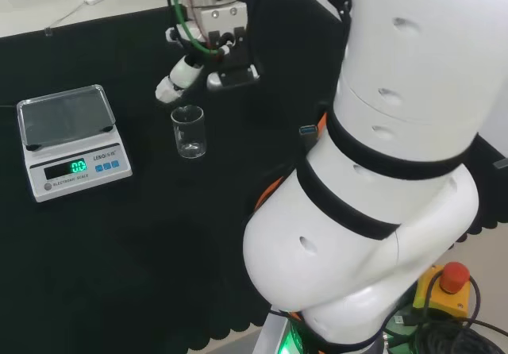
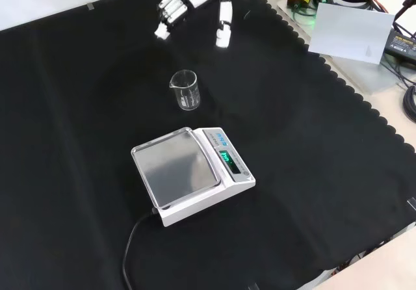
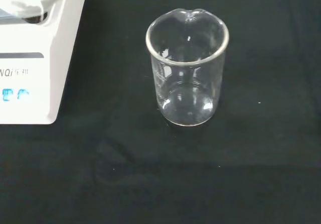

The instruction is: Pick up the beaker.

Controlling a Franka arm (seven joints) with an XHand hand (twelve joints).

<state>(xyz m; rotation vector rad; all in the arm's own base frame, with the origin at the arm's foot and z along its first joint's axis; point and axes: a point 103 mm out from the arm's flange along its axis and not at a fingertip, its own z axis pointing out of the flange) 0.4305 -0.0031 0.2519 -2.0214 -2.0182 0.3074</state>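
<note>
The beaker stands upright on the black cloth, by itself, between the hand and the scale in the front view, near the scale but clear of it. The hand hangs above the cloth, apart from the beaker, with its fingers spread and relaxed and the thumb pointing down, grasping nothing. The wrist view looks straight at the beaker: clear glass, empty by the look of it, with a rolled rim and a small pouring lip on the far side. My read is that it is light and rigid but smooth, slippery and breakable, so a knock from a fingertip could tip it or send it sliding on the cloth. The sensible hold seems to be around the straight wall at mid-height, fingers on one side and thumb opposite, below the flared rim and away from the spout, closing evenly so it stays upright.
</note>
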